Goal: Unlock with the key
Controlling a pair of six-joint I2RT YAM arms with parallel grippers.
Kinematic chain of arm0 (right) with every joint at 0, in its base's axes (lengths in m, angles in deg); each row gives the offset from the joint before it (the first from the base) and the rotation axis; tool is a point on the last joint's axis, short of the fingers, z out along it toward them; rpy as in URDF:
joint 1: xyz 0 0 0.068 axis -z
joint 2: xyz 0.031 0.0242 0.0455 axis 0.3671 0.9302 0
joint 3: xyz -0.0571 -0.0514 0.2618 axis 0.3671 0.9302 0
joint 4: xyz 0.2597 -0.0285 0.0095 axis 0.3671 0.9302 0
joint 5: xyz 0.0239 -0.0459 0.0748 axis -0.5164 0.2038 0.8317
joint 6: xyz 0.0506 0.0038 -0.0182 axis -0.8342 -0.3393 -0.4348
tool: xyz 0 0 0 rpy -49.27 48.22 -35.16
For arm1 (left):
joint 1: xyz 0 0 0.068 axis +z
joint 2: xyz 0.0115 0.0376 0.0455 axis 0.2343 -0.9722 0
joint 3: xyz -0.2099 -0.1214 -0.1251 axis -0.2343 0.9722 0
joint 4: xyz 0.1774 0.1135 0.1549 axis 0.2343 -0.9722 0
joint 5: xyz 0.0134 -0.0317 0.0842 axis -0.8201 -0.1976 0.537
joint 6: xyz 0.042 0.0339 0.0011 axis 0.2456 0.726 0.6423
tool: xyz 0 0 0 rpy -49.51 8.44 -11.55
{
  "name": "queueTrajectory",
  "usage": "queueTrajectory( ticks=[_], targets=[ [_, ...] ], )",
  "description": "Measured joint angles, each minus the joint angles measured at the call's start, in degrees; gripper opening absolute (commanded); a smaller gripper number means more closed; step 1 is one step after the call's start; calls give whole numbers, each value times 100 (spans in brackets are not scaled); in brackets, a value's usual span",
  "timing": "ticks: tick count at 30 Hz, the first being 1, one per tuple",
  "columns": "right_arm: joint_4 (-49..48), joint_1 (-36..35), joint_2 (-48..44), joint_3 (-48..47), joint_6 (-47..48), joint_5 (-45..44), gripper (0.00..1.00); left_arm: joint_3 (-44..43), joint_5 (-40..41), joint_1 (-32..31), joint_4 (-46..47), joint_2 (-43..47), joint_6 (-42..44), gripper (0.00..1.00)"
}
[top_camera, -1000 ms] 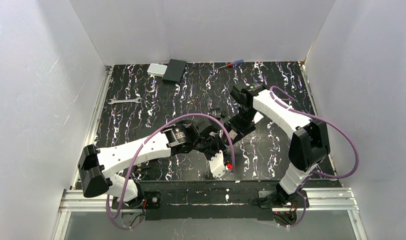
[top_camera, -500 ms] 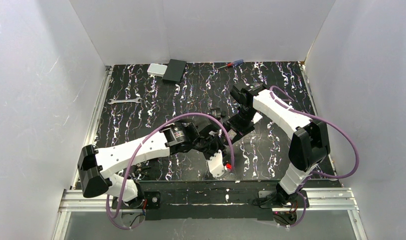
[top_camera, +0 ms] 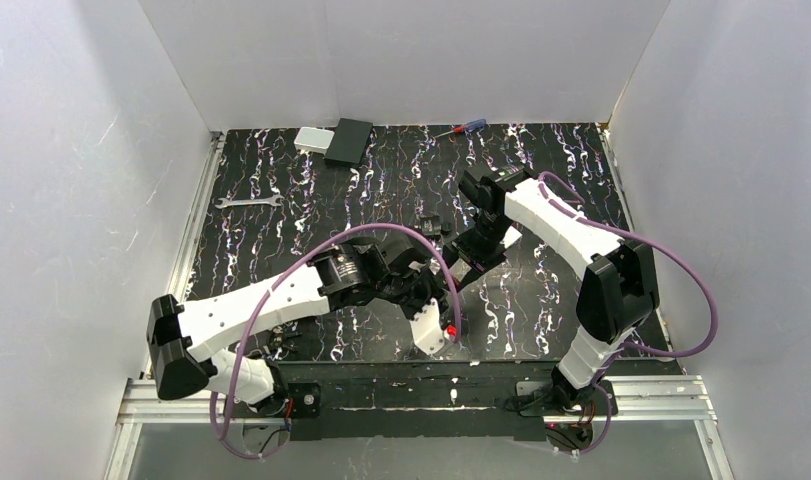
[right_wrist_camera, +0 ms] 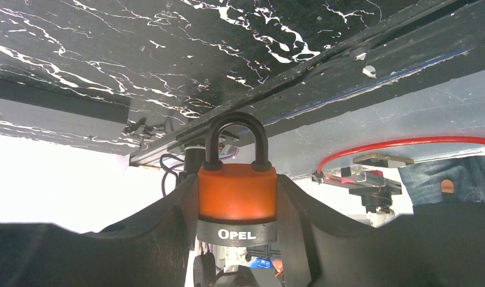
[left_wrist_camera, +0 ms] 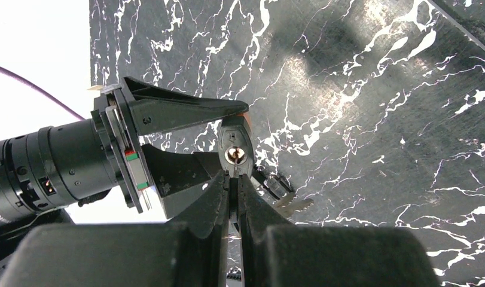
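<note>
The orange padlock [right_wrist_camera: 237, 200] is being clamped at its sides by the right gripper [right_wrist_camera: 237, 190], above the middle of the table [top_camera: 281, 250]. The key [left_wrist_camera: 233, 173] is being pinched edge-on by the left gripper [left_wrist_camera: 234, 182], jaws closed on it, its tip being held at the keyhole [left_wrist_camera: 235, 154].

Your padlock [right_wrist_camera: 237, 192] shows a glossy orange plastic body, a smooth black shackle [right_wrist_camera: 236, 121] and a bright metal keyhole [left_wrist_camera: 234, 154]; the fingers [right_wrist_camera: 150, 239] look matt black plastic, the marbled table [left_wrist_camera: 377, 89] glossy.
</note>
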Motion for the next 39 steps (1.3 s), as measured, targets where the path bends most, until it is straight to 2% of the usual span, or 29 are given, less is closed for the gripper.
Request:
queueTrajectory(
  ticks=[24, 39],
  targets=[
    [177, -35, 52, -37, 46, 57, 1, 2, -61, -15, 116, 175, -61, 0],
    [205, -35, 125, -87, 57, 76, 1, 315, -131, -46, -7, 459, -140, 0]
  ],
)
